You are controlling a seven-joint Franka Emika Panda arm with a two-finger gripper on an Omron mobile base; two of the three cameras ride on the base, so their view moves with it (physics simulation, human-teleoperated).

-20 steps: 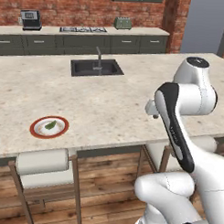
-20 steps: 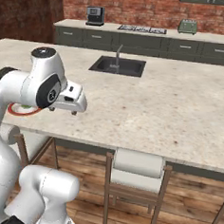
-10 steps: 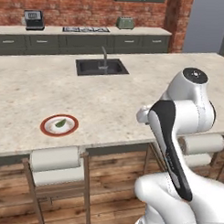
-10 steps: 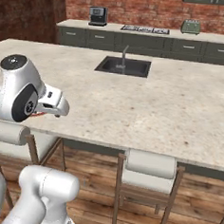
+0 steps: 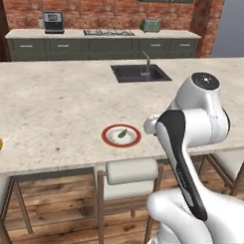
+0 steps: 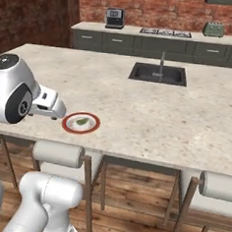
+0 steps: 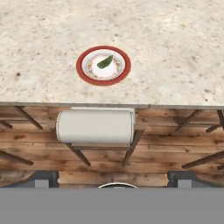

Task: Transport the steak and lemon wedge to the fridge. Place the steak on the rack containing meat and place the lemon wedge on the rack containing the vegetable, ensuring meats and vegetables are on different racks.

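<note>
Red-rimmed plate (image 7: 83, 72) w/ lemon wedge (image 7: 104, 61) on counter (image 7: 175, 52).

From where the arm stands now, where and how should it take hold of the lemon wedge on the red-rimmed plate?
The lemon wedge lies flat as a thin sliver in the middle of the plate, near the counter edge. Probably best to come straight down from above and pinch across its narrow width at mid-length, fingers clear of the rim. The gripper is open.
</note>
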